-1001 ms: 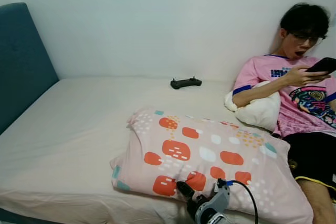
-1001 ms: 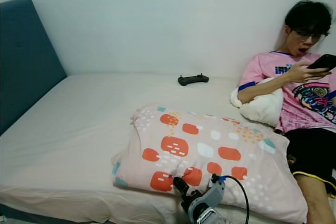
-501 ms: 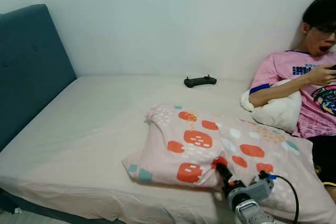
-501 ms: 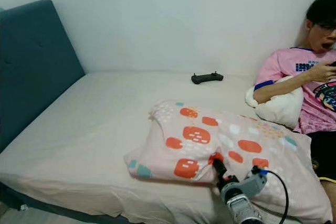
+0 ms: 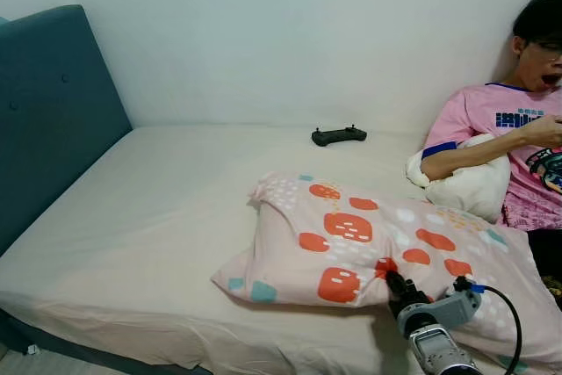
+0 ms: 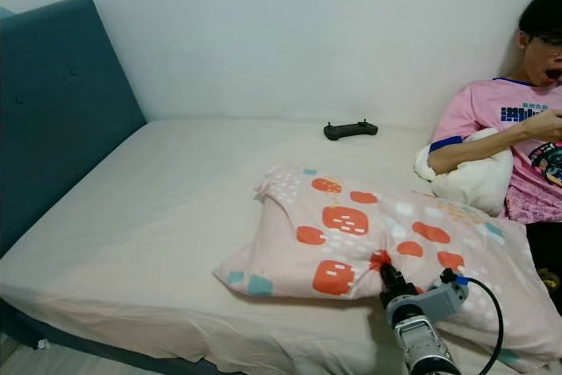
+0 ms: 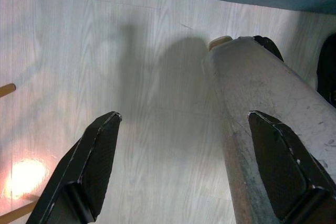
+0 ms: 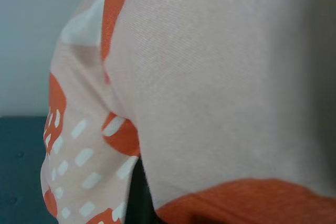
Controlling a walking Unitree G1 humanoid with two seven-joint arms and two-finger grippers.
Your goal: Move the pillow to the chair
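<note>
- Right hand (image 5: 397,285) pressing into the near edge of the pillow (image 5: 351,239), fingers buried in the fabric; appearing to be pinching a fold of it, though the closure itself is hidden by cloth.
- Filling the right wrist view with pink, orange-spotted pillow fabric pressed tight against the fingers, suggesting a grip on the cover more than on the stuffing.
- Left hand (image 7: 184,166) hanging idle with fingers spread wide and holding nothing, over a pale wooden floor (image 7: 147,77).
- Pillow lying on the bed (image 5: 140,217), near its front edge, with its far end resting just beside a person (image 5: 518,138) who is leaning on the wall.
- Lying apart near the wall: a dark game controller (image 5: 338,136); a white cushion (image 5: 470,186) tucked under the person's arm.
- Not seeing any chair, so carrying still lying ahead.
- Risking a slip: gripping only a thin fold at one edge, so the pillow's bulk possibly sagging and pulling free once lifted.
- Risking a drag across the sheet, bunching it at the front edge of the bed.
- Risking brushing the person's leg at the pillow's far end if pulling sideways rather than straight back.
</note>
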